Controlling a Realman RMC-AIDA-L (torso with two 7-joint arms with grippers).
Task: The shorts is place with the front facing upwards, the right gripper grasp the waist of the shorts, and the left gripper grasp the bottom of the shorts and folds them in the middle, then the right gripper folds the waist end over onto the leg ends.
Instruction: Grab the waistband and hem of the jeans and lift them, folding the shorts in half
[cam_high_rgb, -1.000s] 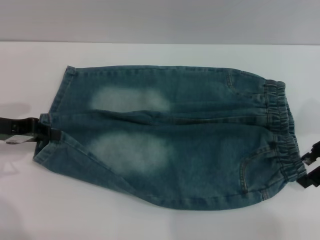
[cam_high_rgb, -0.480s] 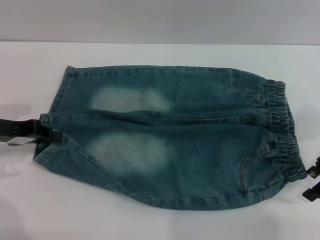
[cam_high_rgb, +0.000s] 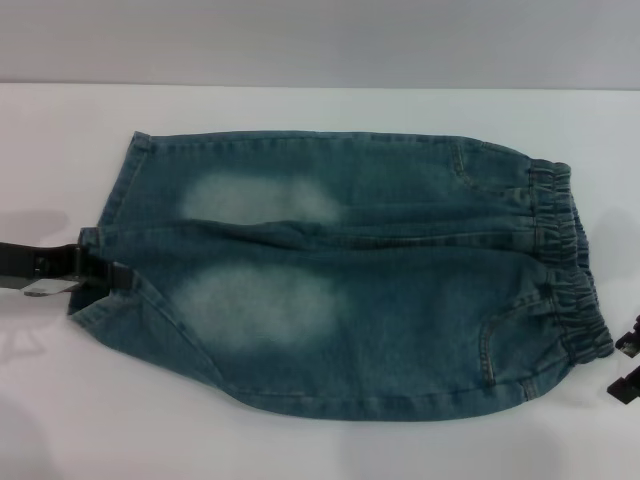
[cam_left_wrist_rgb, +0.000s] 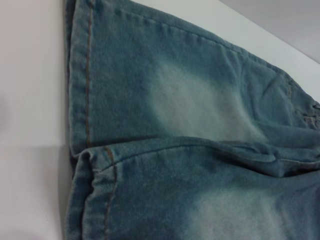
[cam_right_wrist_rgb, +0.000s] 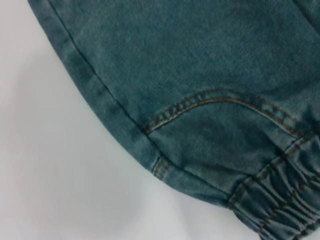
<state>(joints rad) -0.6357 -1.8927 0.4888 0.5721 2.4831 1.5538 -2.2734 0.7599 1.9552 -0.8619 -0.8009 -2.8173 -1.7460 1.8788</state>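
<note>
Blue denim shorts lie flat and front up on the white table. Their elastic waist is at the right and the leg ends at the left. My left gripper reaches in from the left and lies over the hem of the nearer leg. The left wrist view shows both leg hems close up. My right gripper is open at the right edge, just off the near corner of the waist and not touching it. The right wrist view shows the shorts' pocket seam and gathered waistband.
The white table extends on all sides of the shorts. A grey wall rises behind its far edge.
My right gripper has drawn back from the waistband, down and to the right. My left gripper has shifted slightly at the leg hem. The near edge of the shorts has shifted a little.
</note>
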